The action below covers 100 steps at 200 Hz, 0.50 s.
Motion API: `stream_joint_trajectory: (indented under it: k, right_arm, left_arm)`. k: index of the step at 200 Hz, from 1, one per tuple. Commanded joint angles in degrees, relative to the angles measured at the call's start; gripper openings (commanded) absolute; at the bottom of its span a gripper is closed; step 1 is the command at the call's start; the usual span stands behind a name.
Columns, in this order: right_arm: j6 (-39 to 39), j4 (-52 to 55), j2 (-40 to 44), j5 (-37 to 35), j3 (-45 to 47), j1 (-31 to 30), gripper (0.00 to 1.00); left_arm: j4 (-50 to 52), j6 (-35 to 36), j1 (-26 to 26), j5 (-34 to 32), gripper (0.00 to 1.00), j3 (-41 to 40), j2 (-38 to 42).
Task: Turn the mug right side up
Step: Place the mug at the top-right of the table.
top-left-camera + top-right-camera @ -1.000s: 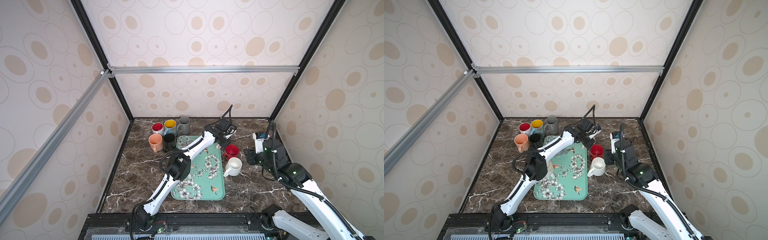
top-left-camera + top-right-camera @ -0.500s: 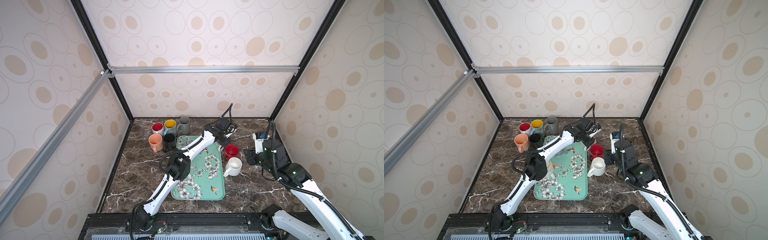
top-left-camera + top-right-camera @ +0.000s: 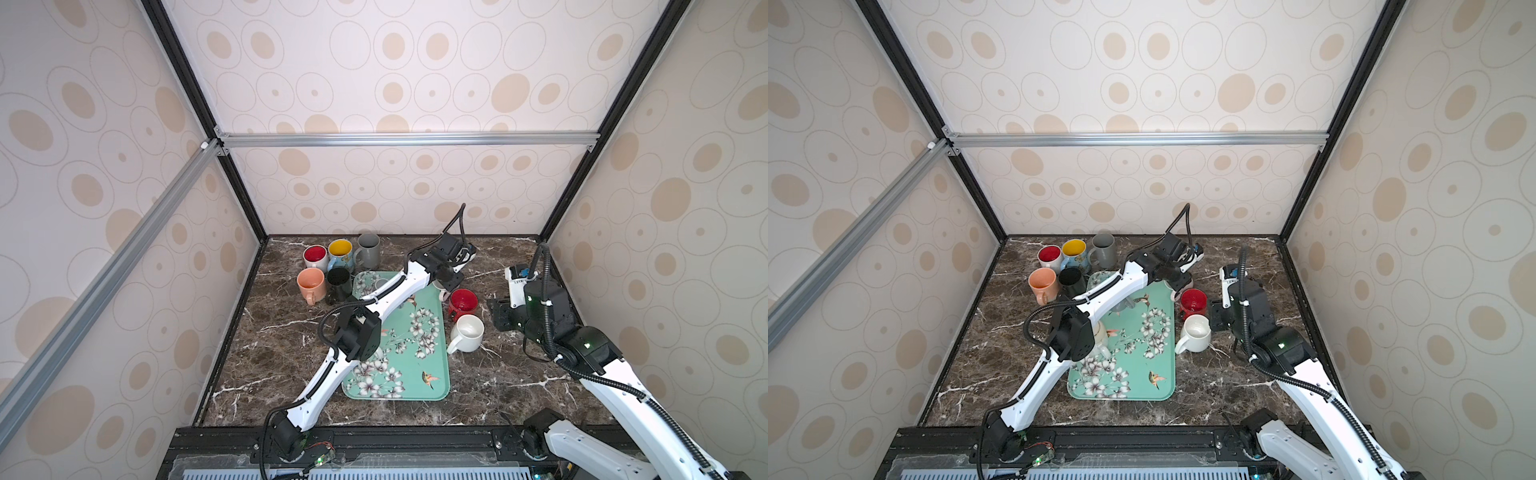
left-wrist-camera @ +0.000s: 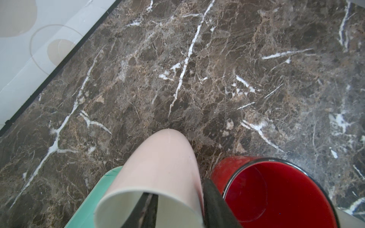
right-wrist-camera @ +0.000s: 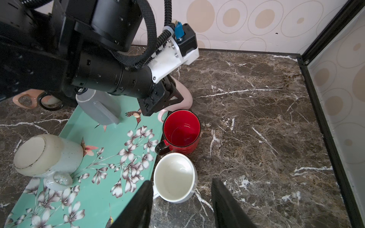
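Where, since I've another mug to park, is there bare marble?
Bare: between the tray and the left wall, nearer than the mug cluster; the far right corner. Crowded: the tray's right edge, by the red mug, white mug and right gripper.

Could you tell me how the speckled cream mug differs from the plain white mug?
The speckled cream ceramic mug stands upside down, base up; the plain white ceramic mug is upright. The speckled mug sits on the green floral tray; the white mug on the brown marble table. Both are pale, one-handled.
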<state>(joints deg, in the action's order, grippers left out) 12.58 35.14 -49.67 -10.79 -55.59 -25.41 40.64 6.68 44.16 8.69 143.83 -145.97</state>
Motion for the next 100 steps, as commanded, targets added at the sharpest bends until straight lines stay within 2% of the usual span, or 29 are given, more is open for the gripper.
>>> stream_joint_trajectory:
  k: [1, 55, 100]
  right_arm:
    - [0.17, -0.08, 0.09, -0.74, 0.77, 0.21, 0.51]
    - [-0.01, -0.16, -0.24, -1.0, 1.1, 0.25, 0.51]
    - [-0.46, -0.23, -0.3, -1.58, 1.42, 0.22, 0.51]
  left_arm:
    - [-2.91, 0.1, 0.25, 0.7, 0.41, 2.77, -0.98]
    - [-5.54, -0.49, 0.26, 1.08, 0.48, 2.77, -2.53]
    - [-8.44, -1.71, 0.21, 2.58, 0.5, 2.77, -3.93]
